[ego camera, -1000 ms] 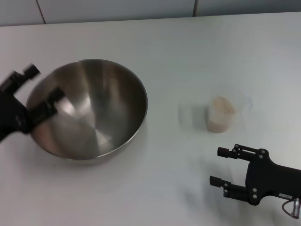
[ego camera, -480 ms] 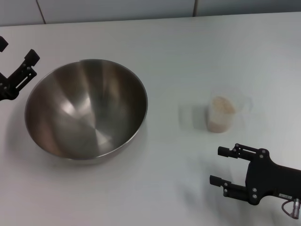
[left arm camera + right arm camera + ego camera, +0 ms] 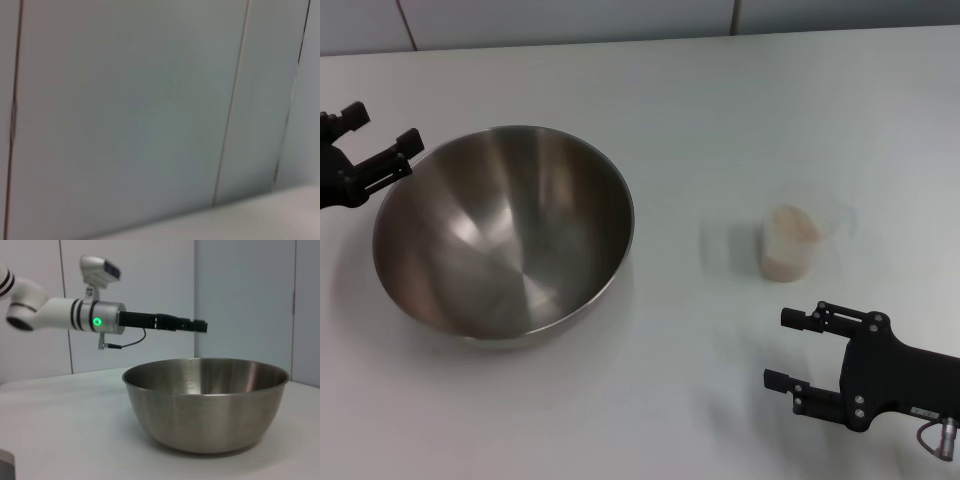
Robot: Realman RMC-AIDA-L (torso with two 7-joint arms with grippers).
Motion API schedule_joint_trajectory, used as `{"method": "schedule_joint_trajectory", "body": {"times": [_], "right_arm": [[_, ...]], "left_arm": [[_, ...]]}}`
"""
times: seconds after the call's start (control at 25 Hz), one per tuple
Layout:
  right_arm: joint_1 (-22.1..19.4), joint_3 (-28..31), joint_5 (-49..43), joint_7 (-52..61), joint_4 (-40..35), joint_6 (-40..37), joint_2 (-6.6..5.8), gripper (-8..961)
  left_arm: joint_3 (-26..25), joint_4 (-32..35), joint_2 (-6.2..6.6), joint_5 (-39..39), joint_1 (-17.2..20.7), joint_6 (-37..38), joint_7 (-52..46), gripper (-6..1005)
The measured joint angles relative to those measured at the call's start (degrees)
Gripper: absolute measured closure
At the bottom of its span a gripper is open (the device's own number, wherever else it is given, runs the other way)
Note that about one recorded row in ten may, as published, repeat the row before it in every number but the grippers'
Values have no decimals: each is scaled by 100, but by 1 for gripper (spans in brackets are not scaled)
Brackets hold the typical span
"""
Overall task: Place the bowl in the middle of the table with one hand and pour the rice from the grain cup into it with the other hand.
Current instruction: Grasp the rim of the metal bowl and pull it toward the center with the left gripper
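Observation:
The large steel bowl (image 3: pixel 505 232) stands upright and empty on the white table (image 3: pixel 700 110), left of centre; it also shows in the right wrist view (image 3: pixel 206 402). My left gripper (image 3: pixel 386 139) is open, just off the bowl's far-left rim and apart from it; in the right wrist view its fingers (image 3: pixel 190 325) reach out level above the rim. The clear grain cup (image 3: pixel 795 243) stands upright to the right with rice (image 3: pixel 789 230) in it. My right gripper (image 3: pixel 783 349) is open and empty, near the front edge, in front of the cup.
A pale panelled wall (image 3: pixel 570 18) runs behind the table's far edge; the left wrist view shows mostly this wall (image 3: pixel 150 110). Bare tabletop lies between bowl and cup.
My left gripper has moved lower and is just off the bowl's left rim. The bowl, the cup and the right arm have stayed put.

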Motion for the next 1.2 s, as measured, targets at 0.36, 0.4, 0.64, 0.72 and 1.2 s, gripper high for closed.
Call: {"method": "schedule_joint_trajectory", "body": {"times": [0.36,0.4,0.64,0.72,1.2], "right_arm": [[11,10,0,0,-27,0,0,267],[12,10,0,0,-29,0,0,267],[14,20,3,0,-33,0,-6,267],[20,20,9,0,-33,0,-7,267],[31,27,25,0,-33,20,-9,266]], "left_arm": [[1968,1974,10,563,165,-523,-2429,139],[2038,2116,10,755,136,-520,-2624,139],[2447,2699,5,1867,-165,-409,-3788,139],[2705,2887,1,2165,-250,-347,-4151,139],[3250,3421,-17,3368,-618,-163,-5142,138]]}}
